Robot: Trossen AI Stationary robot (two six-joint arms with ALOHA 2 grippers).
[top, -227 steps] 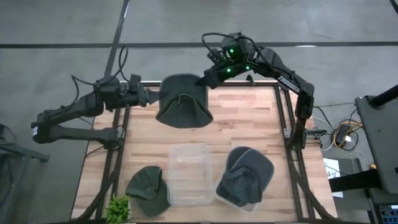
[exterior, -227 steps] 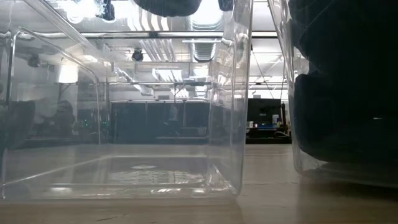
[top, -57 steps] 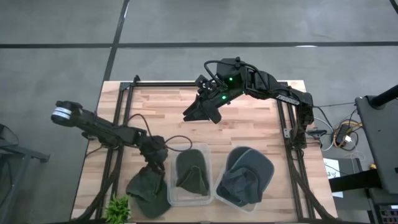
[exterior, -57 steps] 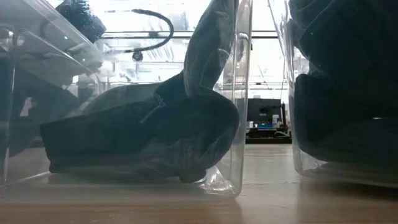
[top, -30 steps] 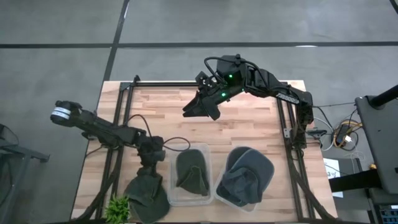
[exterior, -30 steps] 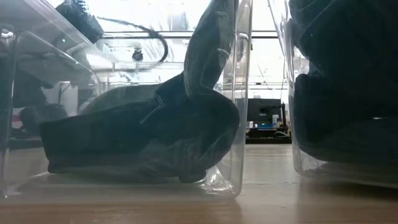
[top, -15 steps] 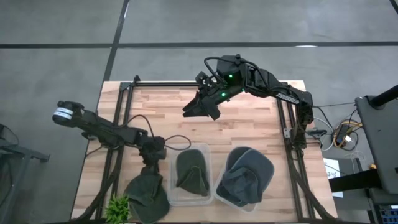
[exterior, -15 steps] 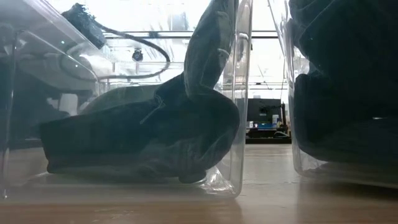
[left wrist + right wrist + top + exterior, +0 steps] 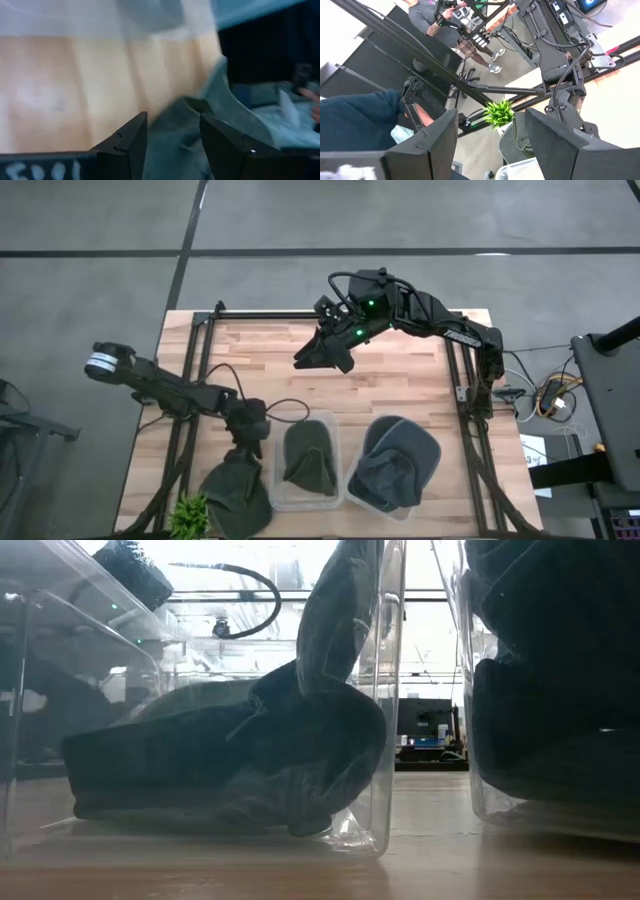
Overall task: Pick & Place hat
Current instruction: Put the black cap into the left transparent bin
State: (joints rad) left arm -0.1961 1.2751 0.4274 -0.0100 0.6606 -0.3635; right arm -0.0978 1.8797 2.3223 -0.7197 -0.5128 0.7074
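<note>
Loose hat (image 9: 236, 492): dark green, on the wooden table (image 9: 400, 390) at its near left corner, just left of the middle bin, beside a small green plant (image 9: 189, 513); seen again past the left fingers (image 9: 180, 145) in the left wrist view.
Left gripper (image 9: 247, 448): directly over the loose hat's upper edge, pointing down at it; fingers (image 9: 127, 142) spread apart, green fabric showing in the gap; contact with the cloth not clear.
Middle bin (image 9: 274, 498): clear plastic, holds one green hat (image 9: 309, 456); in the low view this hat (image 9: 240, 755) fills the tub floor, one flap standing up against the right wall (image 9: 385, 690).
Right bin (image 9: 358, 496): clear plastic, just right of the middle bin, packed with darker grey-green hats (image 9: 400, 455) heaped above the rim; shows as a dark mass (image 9: 555, 680) in the low view.
Right gripper (image 9: 318, 356): hanging over the far middle of the table, well apart from bins and hats; fingers (image 9: 432, 137) set wide apart, nothing between them.
Beyond the table: a person (image 9: 455, 25) standing in the room, visible in the right wrist view, along with the plant (image 9: 499, 112).
</note>
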